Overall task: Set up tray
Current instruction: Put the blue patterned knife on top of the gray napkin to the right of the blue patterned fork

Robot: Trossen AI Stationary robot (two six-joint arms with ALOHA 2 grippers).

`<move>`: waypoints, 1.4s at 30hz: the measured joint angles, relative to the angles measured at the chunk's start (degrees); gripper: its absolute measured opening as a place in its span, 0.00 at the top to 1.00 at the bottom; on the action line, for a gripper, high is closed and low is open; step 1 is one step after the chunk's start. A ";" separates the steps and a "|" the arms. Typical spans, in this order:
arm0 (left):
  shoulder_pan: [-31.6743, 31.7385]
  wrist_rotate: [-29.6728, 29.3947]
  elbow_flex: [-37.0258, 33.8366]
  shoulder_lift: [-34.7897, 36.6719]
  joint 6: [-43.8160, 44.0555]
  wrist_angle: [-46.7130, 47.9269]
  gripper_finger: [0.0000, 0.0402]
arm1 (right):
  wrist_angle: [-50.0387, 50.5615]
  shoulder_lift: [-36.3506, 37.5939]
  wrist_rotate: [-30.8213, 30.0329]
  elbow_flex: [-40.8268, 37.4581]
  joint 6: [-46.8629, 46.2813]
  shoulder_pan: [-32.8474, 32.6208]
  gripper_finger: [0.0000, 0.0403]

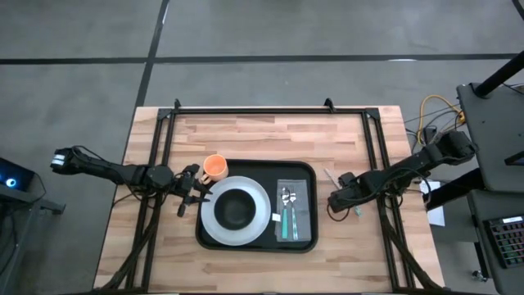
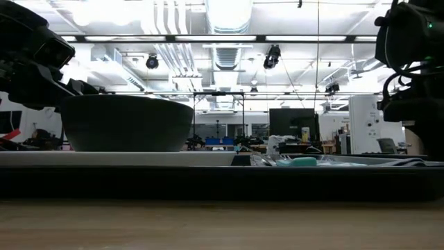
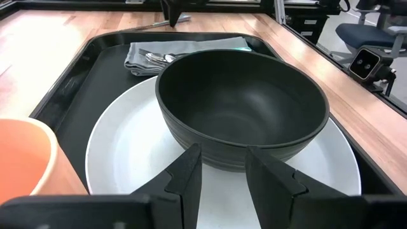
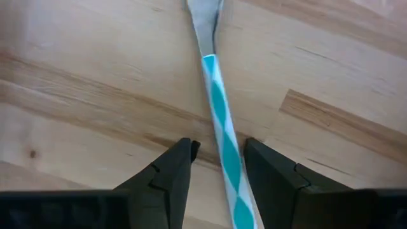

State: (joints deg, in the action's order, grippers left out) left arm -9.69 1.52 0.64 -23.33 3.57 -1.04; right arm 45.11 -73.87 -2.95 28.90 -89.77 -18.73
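Note:
The black tray (image 1: 307,176) lies mid-table. On it a white plate (image 1: 211,221) carries a dark bowl (image 1: 236,208). A grey cloth (image 1: 301,197) with cutlery (image 1: 286,209) lies on the tray's right part. My left gripper (image 1: 193,193) is open at the plate's left rim, and its fingers (image 3: 191,175) stand above the rim, facing the bowl (image 3: 241,102). My right gripper (image 1: 340,201) is open, low over the table right of the tray. Its fingers (image 4: 172,172) stand on either side of a teal-and-white striped utensil handle (image 4: 219,114) lying on the wood.
An orange cup (image 1: 215,168) stands at the tray's far left corner, close to my left gripper, and also shows in the left wrist view (image 3: 25,159). The utensil's metal end (image 1: 327,174) points toward the far edge. Black frame rails (image 1: 270,109) run along the table's far side.

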 joint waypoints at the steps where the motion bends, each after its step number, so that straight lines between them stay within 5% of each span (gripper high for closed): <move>1: 0.02 0.00 0.00 0.00 0.01 -0.01 0.75 | -0.18 0.00 -0.01 -0.19 -0.06 -0.01 0.66; 19: 0.02 0.00 0.00 -0.02 0.01 0.00 0.75 | -0.51 -0.31 2.15 1.75 -7.13 0.10 0.95; 27: 0.00 0.00 0.00 0.00 0.00 0.00 0.75 | -1.75 -0.39 3.81 3.96 -12.88 -0.02 0.95; 42: 0.02 0.00 0.00 0.00 0.01 0.00 0.75 | 3.52 -7.93 -4.38 20.96 -15.92 -0.01 0.95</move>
State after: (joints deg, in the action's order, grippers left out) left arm -9.67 1.52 0.64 -23.33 3.58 -1.04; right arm 48.64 -81.79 -7.33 49.86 -105.69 -18.74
